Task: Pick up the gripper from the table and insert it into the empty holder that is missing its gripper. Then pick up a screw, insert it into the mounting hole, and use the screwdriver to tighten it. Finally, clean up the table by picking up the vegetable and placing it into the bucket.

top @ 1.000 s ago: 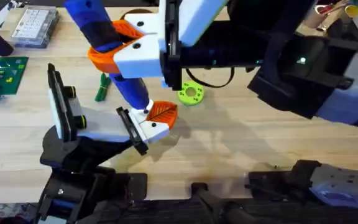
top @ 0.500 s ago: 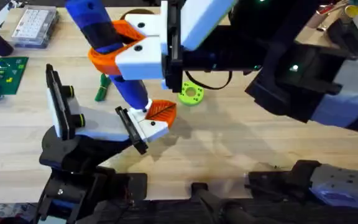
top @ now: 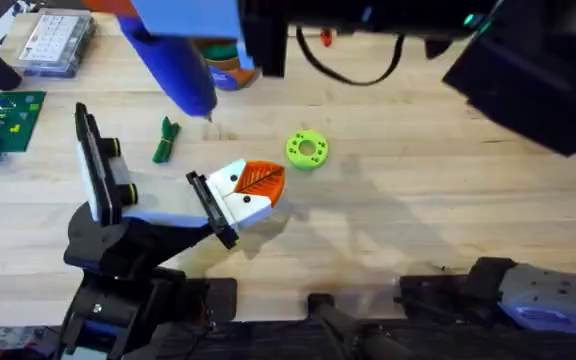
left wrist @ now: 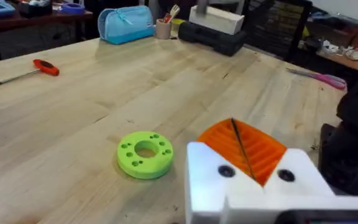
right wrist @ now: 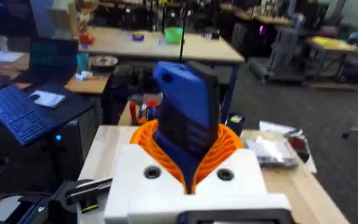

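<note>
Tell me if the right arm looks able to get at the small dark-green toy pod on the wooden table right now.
Probably not yet: the right gripper holds the thick blue screwdriver between its fingers. The dark-green toy pod lies uncovered on the table, beside the left arm, so the way looks free once the tool is put down.

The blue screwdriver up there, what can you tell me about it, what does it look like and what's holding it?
The screwdriver is a thick, blue, pen-shaped tool that looks like plastic, with a darker band on its body and a short thin metal bit at its lower end. It hangs tilted above the table, its bit pointing down, clear of the wood, beyond the small dark-green vegetable. The right gripper holds it: in the right wrist view its orange ribbed fingers clamp either side of the blue body.
</note>
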Robot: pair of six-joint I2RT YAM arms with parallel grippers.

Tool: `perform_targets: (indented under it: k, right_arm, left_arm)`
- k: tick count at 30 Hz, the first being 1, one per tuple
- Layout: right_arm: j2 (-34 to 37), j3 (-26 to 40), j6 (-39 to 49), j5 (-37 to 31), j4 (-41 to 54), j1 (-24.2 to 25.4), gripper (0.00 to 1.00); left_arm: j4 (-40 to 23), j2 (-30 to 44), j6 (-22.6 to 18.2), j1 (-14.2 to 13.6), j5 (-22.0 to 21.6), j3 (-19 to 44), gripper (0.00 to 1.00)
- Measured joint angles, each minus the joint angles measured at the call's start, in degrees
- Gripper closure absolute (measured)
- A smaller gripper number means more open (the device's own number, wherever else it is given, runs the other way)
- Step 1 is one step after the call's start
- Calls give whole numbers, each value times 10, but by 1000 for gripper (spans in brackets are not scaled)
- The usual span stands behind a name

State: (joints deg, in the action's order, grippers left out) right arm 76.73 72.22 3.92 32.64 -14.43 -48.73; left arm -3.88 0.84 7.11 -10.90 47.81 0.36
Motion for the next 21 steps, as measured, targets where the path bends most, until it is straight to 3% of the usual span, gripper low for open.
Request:
perform_targets:
  k: [21]
  right_arm:
    - [1,10,101,-21,107,38,975]
  left_arm:
    - [0,0,0,0,0,0,985]
